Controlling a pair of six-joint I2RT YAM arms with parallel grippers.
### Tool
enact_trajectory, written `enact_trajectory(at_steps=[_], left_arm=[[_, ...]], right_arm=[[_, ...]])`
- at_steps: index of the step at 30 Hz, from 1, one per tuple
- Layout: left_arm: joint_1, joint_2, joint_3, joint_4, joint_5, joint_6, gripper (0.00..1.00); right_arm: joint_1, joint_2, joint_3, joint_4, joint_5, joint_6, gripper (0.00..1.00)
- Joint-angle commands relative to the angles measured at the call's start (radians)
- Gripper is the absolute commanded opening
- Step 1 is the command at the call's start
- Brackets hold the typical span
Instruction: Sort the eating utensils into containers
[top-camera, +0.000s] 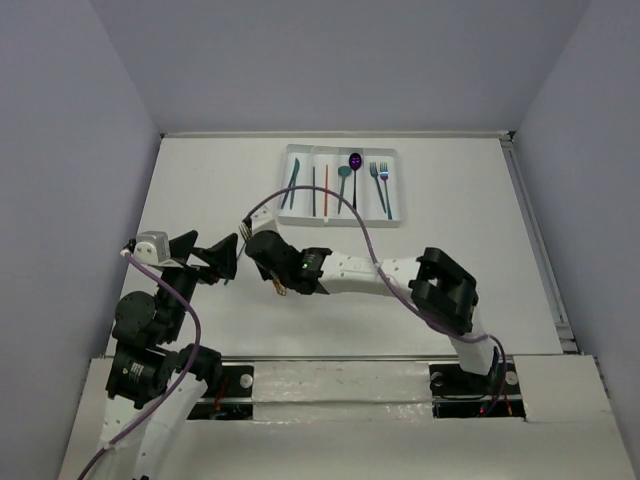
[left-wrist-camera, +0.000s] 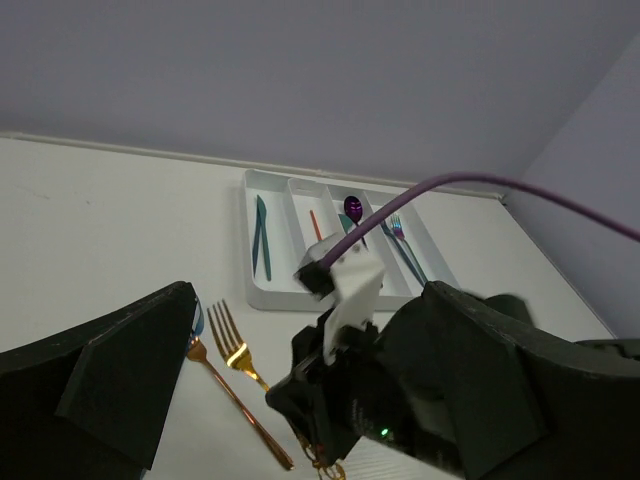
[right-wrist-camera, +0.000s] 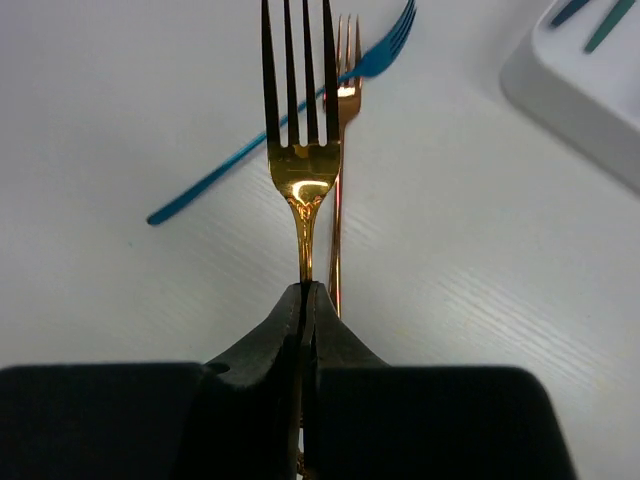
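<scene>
Tabletop (right-wrist-camera: 100, 320), right jaws clamped on gold fork (right-wrist-camera: 300, 170), left jaws apart, copper fork (right-wrist-camera: 336, 230) crossing blue fork (right-wrist-camera: 228, 162)

Far side of the table (top-camera: 200, 190), there's the tray (top-camera: 340, 148), four compartments side by side: knives (top-camera: 292, 182) in the leftmost, sticks (top-camera: 320, 190) next, spoons (top-camera: 349, 178) third, forks (top-camera: 380, 185) in the rightmost. Nearer and left of the tray, the left gripper (top-camera: 222, 258) sits just left of the right gripper (right-wrist-camera: 305, 300). The right gripper's jaws pinch the held fork (right-wrist-camera: 303, 170), tines pointing away. Just right of that, a second fork (right-wrist-camera: 336, 220) lies on the table. A third fork (right-wrist-camera: 215, 168) lies slantwise behind, crossing the second at its tines.
</scene>
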Motion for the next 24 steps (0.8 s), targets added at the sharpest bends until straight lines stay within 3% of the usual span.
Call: enact_trajectory(at_steps=[1,3,7,13,19,24], left_arm=[[0.005,-0.003,0.017,0.041,0.008,-0.002,0.99],[0.005,-0.006,0.017,0.041,0.010,-0.003,0.99],[0.005,-0.015,0.015,0.039,0.013,-0.005,0.99],[-0.005,-0.023,0.017,0.038,0.014,-0.006,0.99],[-0.014,-0.019,0.015,0.038,0.011,-0.005,0.99],[-0.014,-0.017,0.017,0.038,0.008,-0.005,0.99]], right_arm=[[-0.090,-0.189,-0.051,0.159,0.018,-0.047,0.00],[-0.158,-0.247,-0.088,0.153,0.003,-0.046,0.00],[-0.422,-0.318,-0.191,0.151,-0.081,-0.027,0.00],[-0.670,-0.281,-0.170,0.151,-0.100,-0.098,0.00],[-0.800,-0.145,-0.058,0.127,-0.230,-0.101,0.00],[-0.819,-0.030,0.037,0.065,-0.267,-0.121,0.00]])
